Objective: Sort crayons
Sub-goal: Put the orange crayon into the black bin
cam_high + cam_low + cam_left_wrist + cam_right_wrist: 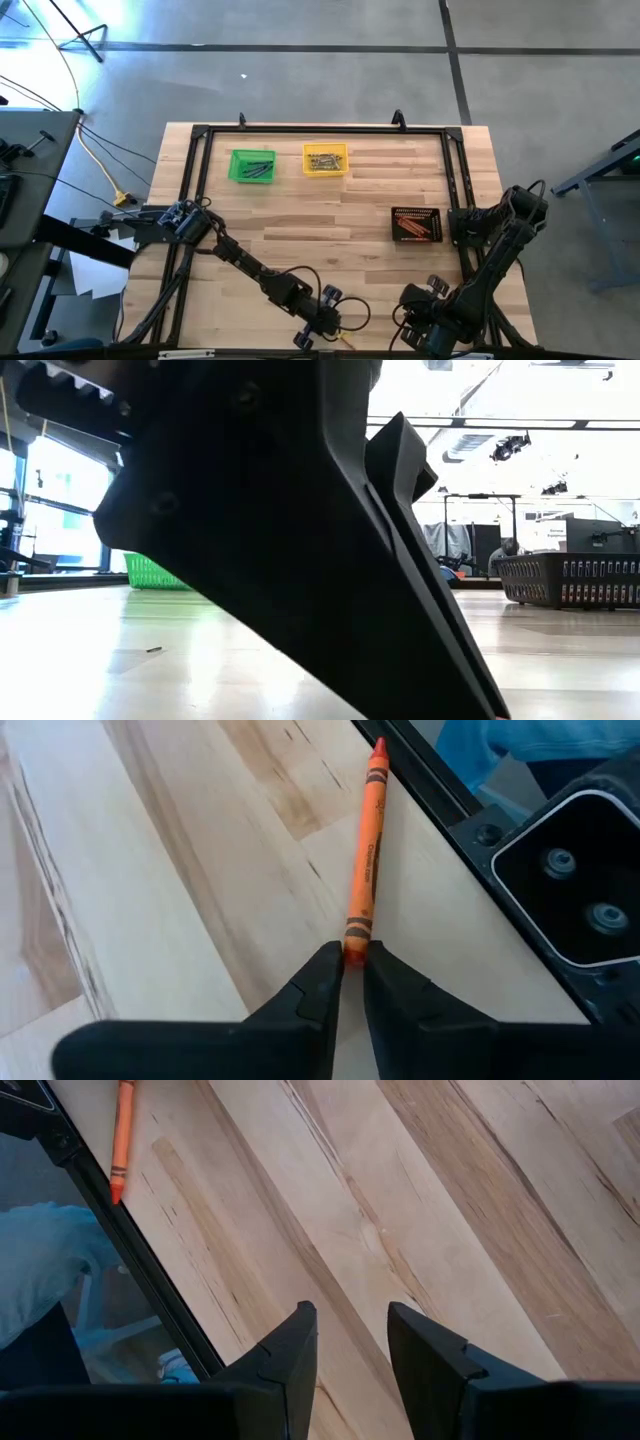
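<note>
Left wrist view: orange paper-wrapped crayon (364,860).

The worktop (360,200) is pale wood in planks, smooth, with a soft sheen. The orange crayon (364,860) wears a matt paper wrapper. The left claw (345,982) looks like matt black plastic, the black frame (430,775) like metal

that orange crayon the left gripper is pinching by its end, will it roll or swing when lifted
Likely stiff and light: the orange crayon is a thin straight stick. The left gripper pinches only its flat end, so it may pivot or droop. It looks round, so if dropped it could roll toward the table's black edge rail.
</note>
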Tool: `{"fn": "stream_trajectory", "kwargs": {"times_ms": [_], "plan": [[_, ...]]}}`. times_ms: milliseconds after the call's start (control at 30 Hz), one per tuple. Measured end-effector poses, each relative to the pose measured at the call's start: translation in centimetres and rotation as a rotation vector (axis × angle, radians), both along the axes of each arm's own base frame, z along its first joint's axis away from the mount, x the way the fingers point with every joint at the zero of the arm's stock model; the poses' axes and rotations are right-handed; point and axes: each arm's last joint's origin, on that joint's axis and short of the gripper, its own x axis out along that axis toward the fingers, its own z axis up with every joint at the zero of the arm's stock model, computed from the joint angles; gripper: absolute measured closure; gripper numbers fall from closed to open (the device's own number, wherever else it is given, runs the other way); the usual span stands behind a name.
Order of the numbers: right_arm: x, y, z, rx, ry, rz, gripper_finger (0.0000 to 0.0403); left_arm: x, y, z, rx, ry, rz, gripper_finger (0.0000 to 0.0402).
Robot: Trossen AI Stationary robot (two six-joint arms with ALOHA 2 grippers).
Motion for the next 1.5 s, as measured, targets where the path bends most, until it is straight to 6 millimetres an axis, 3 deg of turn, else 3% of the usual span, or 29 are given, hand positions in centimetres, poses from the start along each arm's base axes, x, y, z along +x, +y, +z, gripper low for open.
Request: {"fn": "stream_trajectory", "kwargs": {"times_ms": [533, 1500], "plan": [[0.0, 0.0, 0.0, 0.0, 0.0, 0.0, 0.0284, 0.0, 0.1, -0.1, -0.007, 0.012, 0.011, 0.04], [0.0, 0.0, 0.0, 0.003, -0.003, 0.0, 0.0284, 2.1, 4.0, 0.0, -0.144, 0.056, 0.396, 0.0401]]}}
